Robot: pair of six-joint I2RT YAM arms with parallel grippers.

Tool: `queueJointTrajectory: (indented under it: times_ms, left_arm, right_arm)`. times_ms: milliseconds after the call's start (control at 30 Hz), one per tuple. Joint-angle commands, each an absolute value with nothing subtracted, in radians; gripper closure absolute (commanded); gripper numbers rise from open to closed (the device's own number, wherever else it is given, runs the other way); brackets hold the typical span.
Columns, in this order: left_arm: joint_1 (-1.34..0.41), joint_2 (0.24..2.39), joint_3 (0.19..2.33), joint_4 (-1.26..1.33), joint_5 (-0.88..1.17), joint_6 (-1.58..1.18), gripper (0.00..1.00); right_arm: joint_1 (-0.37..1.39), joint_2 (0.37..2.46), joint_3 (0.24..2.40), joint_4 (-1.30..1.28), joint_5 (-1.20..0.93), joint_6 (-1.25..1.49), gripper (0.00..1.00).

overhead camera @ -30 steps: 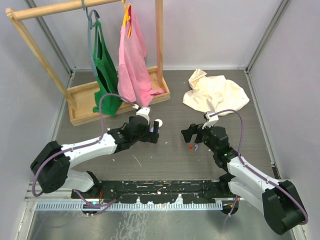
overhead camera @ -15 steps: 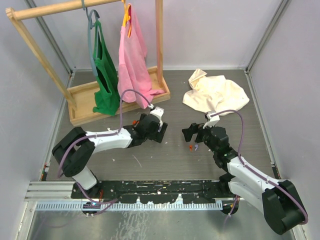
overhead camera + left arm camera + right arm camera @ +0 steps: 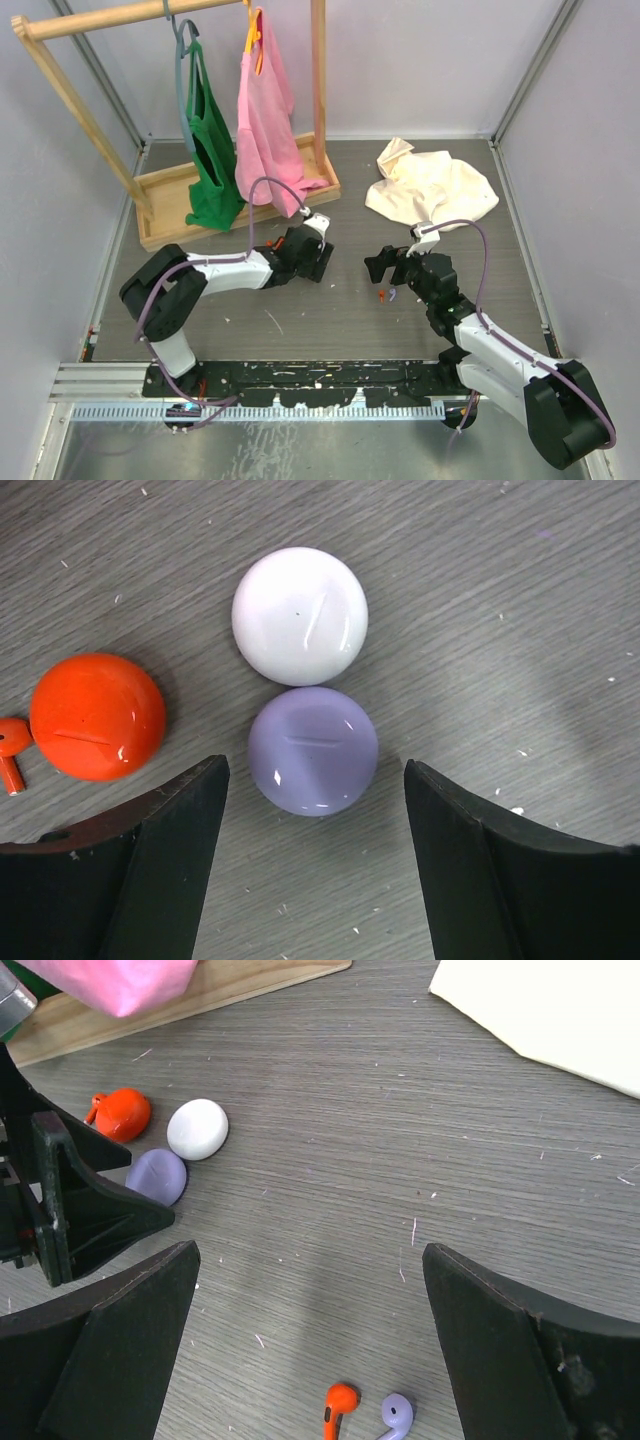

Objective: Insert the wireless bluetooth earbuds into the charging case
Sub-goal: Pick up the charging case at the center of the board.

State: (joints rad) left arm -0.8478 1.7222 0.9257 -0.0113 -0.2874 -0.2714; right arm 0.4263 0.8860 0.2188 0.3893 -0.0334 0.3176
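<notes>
Earbuds [image 3: 340, 1403], red and lilac, loose within the wide-parted right hand [image 3: 310, 1252]

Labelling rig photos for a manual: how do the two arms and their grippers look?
Both the left arm and right arm have white shells with black joints and bases. A purple cable loops along each. The left gripper and right gripper carry broad, matt black wedge-shaped fingers.

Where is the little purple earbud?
In the right wrist view, the purple earbud lies at the bottom of the picture, between the open fingers of the right gripper, just right of a red earbud.
</notes>
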Motion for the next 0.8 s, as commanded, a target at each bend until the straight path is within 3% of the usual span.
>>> queueJointTrajectory:
  times_ms: [0,500,767]
  left_arm:
    - [-0.821,1.736,0.960,0.030,-0.271,-0.274,0.29]
    - [-0.808,1.722,0.929,0.036,-0.208,-0.298,0.50]
    - [-0.810,1.614,0.836,0.095,-0.178,-0.292,0.56]
  right_arm:
    - [0.432,0.885,0.226,0.445,-0.015,0.324,0.00]
    - [0.432,0.875,0.225,0.442,-0.032,0.325,0.00]
    - [0.432,0.895,0.261,0.419,-0.099,0.346,0.00]
